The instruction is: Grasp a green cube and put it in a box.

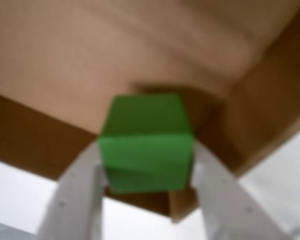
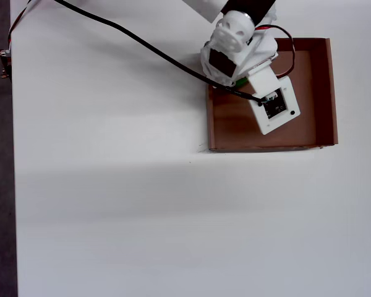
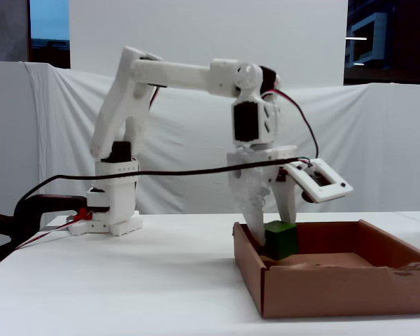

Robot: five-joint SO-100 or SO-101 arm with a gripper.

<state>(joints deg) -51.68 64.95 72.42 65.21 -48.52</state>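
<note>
White cloth drapes behind the white tabletop [image 3: 126, 280], where the pincer [image 3: 273, 227] grips the green cube [image 3: 281, 239] just above the cardboard box's [image 3: 322, 294] floor, near its corner.

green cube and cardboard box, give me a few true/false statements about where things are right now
1. The small bright-green cube sits between the fingers of the white two-finger gripper. True.
2. The green cube lies on the white table outside the box. False: in the fixed view it is inside the walls of the shallow brown cardboard box, at its left end.
3. In the overhead view the arm hides nearly all of the cube. True: only a green sliver shows.
4. The box already holds several other cubes. False: no other cube shows in any view.
5. In the overhead view the box lies in the lower left of the table. False: it lies upper right.
</note>
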